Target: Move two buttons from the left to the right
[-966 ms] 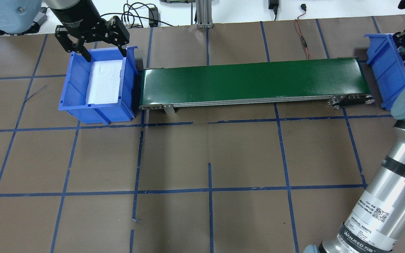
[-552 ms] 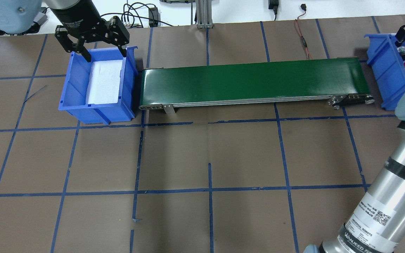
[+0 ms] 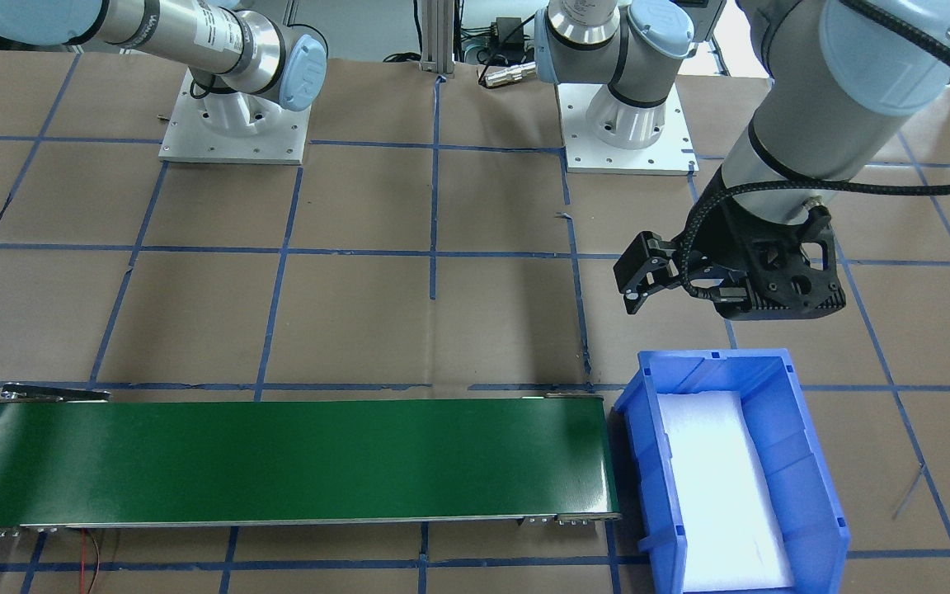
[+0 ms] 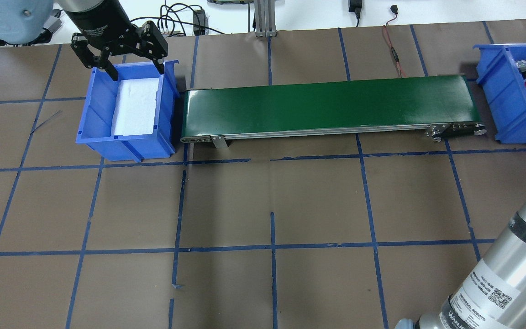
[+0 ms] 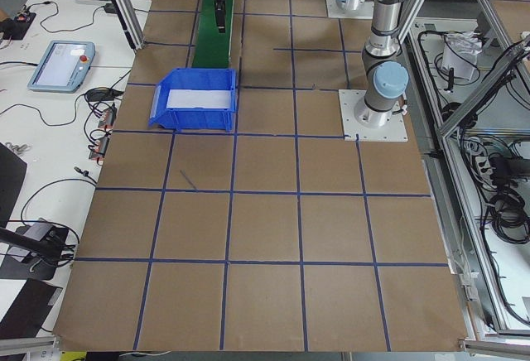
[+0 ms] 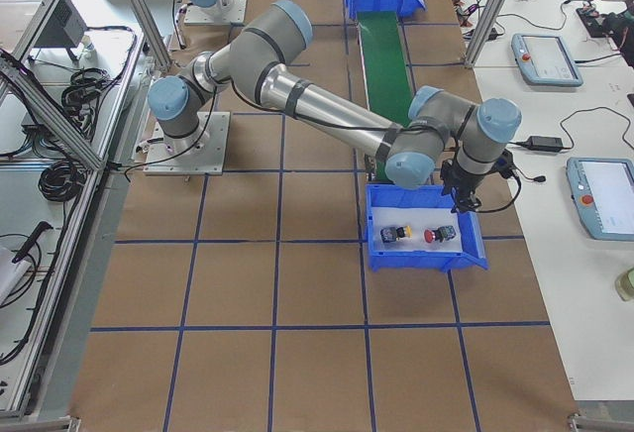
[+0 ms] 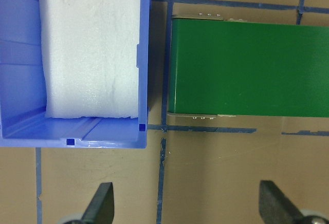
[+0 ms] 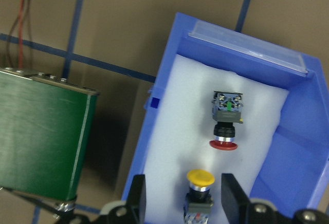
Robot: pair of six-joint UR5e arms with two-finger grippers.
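Rising from the bin [image 8: 167, 64], the released right pincer [image 8: 182, 178] left the red button [image 8: 226, 118] and yellow button [image 8: 199, 189] below it, apparently delivered.

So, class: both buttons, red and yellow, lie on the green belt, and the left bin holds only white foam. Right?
No. The red button and yellow button lie in the right bin, not on the belt; the right wrist view shows it. The left bin holds only foam.

Bright, even light from above throws soft, short shadows; the white foam [image 3: 722, 487] glares, its texture washed out.
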